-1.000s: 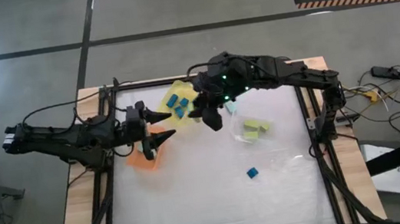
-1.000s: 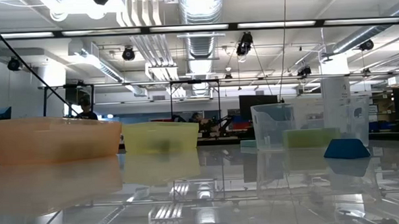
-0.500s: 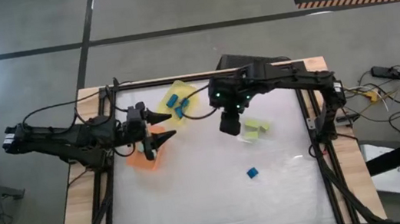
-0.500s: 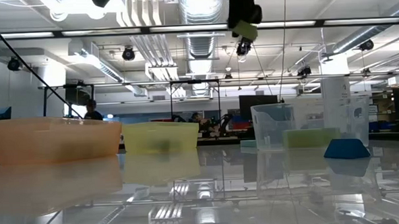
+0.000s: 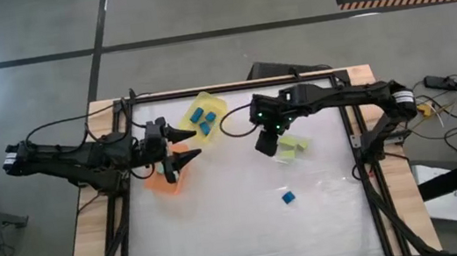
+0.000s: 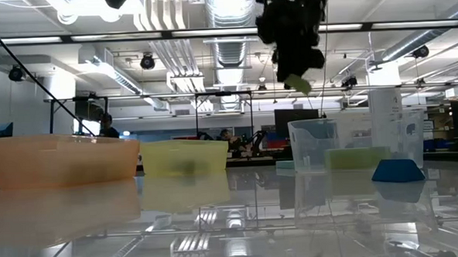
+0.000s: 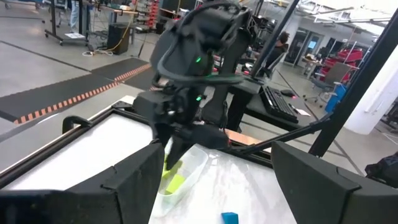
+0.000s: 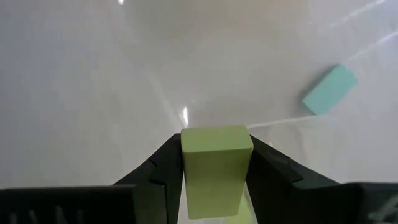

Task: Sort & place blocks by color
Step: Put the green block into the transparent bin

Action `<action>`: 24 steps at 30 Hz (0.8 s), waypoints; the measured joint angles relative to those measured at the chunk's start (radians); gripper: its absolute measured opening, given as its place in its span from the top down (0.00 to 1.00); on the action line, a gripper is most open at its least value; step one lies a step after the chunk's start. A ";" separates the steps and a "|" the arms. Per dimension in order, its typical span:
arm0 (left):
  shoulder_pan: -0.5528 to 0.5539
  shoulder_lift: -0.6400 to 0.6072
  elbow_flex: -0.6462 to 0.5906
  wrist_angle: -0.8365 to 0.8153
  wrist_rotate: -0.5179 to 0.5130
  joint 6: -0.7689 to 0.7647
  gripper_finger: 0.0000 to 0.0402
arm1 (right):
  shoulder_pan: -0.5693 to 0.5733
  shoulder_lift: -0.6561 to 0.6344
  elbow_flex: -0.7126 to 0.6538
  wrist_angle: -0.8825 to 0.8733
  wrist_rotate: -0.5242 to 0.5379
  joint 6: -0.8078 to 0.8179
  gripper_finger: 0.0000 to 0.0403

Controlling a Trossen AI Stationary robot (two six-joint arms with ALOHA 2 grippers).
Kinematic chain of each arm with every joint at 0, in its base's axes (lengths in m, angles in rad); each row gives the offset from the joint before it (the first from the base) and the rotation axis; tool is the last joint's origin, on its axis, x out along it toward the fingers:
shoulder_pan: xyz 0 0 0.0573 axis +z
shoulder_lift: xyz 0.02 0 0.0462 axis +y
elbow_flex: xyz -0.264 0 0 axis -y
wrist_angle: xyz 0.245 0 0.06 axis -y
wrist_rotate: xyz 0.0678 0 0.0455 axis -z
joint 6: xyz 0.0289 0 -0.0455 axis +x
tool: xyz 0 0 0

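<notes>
Since a second earlier, we swung our right claw [image 5: 267, 143] from the yellow bin [image 5: 206, 117] to the clear dish [image 5: 291, 149], pinching a yellow-green block [image 8: 215, 169]; our left claw [image 5: 185, 144], spread, waited near the desk's left edge.

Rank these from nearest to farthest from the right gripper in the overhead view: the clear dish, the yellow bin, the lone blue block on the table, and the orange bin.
From the right gripper:
1. clear dish, right beside it.
2. yellow bin, toward the left arm.
3. lone blue block, toward the table's near side.
4. orange bin, under the left gripper.
</notes>
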 joint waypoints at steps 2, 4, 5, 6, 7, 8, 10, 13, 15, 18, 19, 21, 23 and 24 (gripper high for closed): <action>0.000 0.000 0.000 0.000 0.000 0.000 0.31 | -0.020 -0.023 -0.075 0.077 0.000 0.058 0.69; 0.000 0.000 0.000 0.000 0.001 0.000 0.31 | -0.038 -0.043 -0.141 0.148 0.000 0.119 0.69; 0.000 0.000 0.000 0.000 0.001 0.000 0.31 | -0.046 -0.050 -0.172 0.178 0.000 0.151 0.69; 0.000 0.000 0.000 0.000 0.001 0.000 0.31 | -0.052 -0.057 -0.199 0.202 0.001 0.181 0.69; 0.000 0.000 0.000 0.000 0.001 0.000 0.31 | -0.057 -0.063 -0.224 0.220 0.002 0.211 0.69; 0.000 0.000 0.000 0.000 0.001 0.000 0.31 | -0.060 -0.068 -0.245 0.232 0.010 0.243 0.69; 0.000 0.000 0.000 0.000 0.001 0.000 0.31 | -0.060 -0.080 -0.284 0.232 0.044 0.313 0.69; -0.001 0.002 0.000 0.001 0.001 0.000 0.31 | -0.060 -0.105 -0.335 0.237 0.096 0.463 0.69; -0.001 0.004 0.000 -0.001 0.001 0.003 0.31 | -0.060 -0.121 -0.368 0.258 0.120 0.576 0.69; -0.001 0.011 0.000 0.003 0.001 0.003 0.31 | -0.059 -0.131 -0.410 0.292 0.177 0.751 0.69; 0.000 0.013 0.000 0.001 0.001 0.004 0.31 | -0.059 -0.132 -0.424 0.303 0.191 0.799 0.69; 0.000 0.021 -0.001 0.000 0.001 0.004 0.31 | -0.059 -0.129 -0.448 0.334 0.209 0.873 0.69; 0.001 0.027 -0.001 0.001 0.001 0.003 0.31 | -0.059 -0.127 -0.464 0.366 0.209 0.917 0.69; 0.001 0.030 -0.001 0.000 0.001 0.003 0.31 | -0.059 -0.125 -0.467 0.375 0.209 0.931 0.69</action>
